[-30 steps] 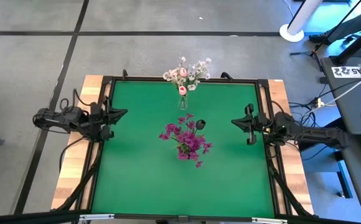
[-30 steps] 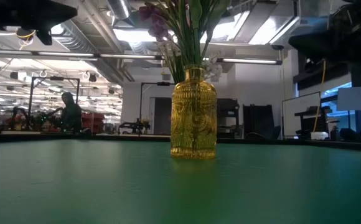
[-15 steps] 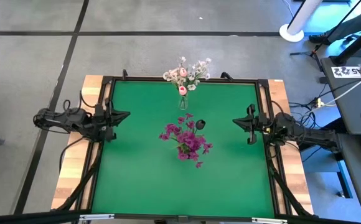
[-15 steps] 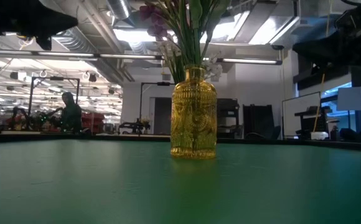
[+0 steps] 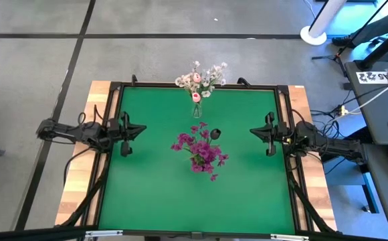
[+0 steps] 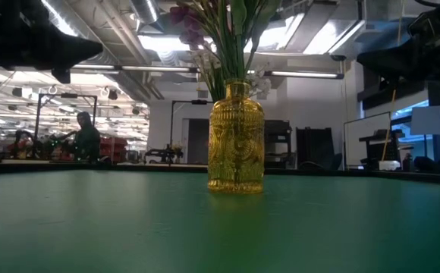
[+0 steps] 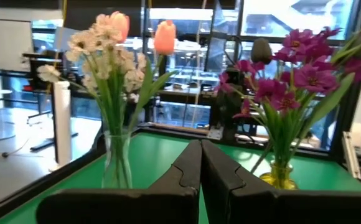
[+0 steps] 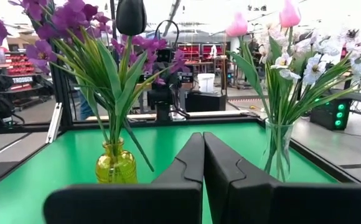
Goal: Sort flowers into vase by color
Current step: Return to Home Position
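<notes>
green mat (image 5: 154, 194) is seen from above, purple flowers (image 5: 201, 150) at its centre, white flowers (image 5: 199, 79) at its far edge; the left gripper (image 5: 140, 129) and right gripper (image 5: 253, 132) are held at opposite sides, well apart from both. at table level the yellow vase (image 6: 236, 140) is shown upright. in both wrist views the fingers (image 7: 187, 168) are pressed together, empty. the grippers are best drawn back level, clear of the flowers; no obstacle is seen.

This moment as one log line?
purple flowers: yellow vase | pale flowers: clear vase | left gripper: shut, left edge | right gripper: shut, right edge
</notes>
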{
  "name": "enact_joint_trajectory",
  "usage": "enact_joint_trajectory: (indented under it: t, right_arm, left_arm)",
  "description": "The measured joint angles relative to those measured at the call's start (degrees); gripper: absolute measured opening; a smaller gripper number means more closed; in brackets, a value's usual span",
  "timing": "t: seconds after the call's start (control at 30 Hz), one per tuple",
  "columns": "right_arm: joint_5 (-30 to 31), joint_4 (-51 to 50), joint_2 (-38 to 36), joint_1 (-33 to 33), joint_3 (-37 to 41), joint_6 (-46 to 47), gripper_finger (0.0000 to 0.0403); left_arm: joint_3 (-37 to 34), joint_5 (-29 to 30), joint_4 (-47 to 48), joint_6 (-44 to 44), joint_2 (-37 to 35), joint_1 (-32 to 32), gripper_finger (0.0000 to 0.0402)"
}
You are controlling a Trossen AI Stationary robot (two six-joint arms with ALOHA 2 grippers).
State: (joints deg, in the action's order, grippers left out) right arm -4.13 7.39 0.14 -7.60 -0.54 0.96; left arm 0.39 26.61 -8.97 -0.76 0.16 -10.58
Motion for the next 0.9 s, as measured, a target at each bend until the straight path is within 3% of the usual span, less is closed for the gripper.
enact_joint_trajectory:
  t: [0.3, 0.43, 0.57, 0.77, 0.9]
  right_arm:
    - [-2.14, 0.01, 0.00, 0.00, 0.07, -0.97, 0.0001]
    - [-2.42, -0.01, 0.00, 0.00, 0.07, -1.50, 0.0001]
    - [-2.19, -0.62, 0.02, 0.00, 0.07, -2.76, 0.0001]
    - [4.27, -5.91, 0.02, 0.02, 0.09, -2.85, 0.0001]
    - [3.41, -5.96, 0.18, 0.07, 0.11, -2.82, 0.0001]
  left_arm:
    - [0.00, -12.28, 1.16, -2.43, 0.00, 11.51, 0.0000]
    - [0.03, -16.39, 6.81, -6.90, 0.01, 18.60, 0.0000]
    - [0.02, -24.53, 7.41, -9.92, 0.20, 23.84, 0.0000]
    - [0.02, -27.78, 7.21, -11.18, 0.15, 25.96, 0.0000]
    - [0.02, -28.20, 6.68, -12.91, 0.15, 25.71, 0.0000]
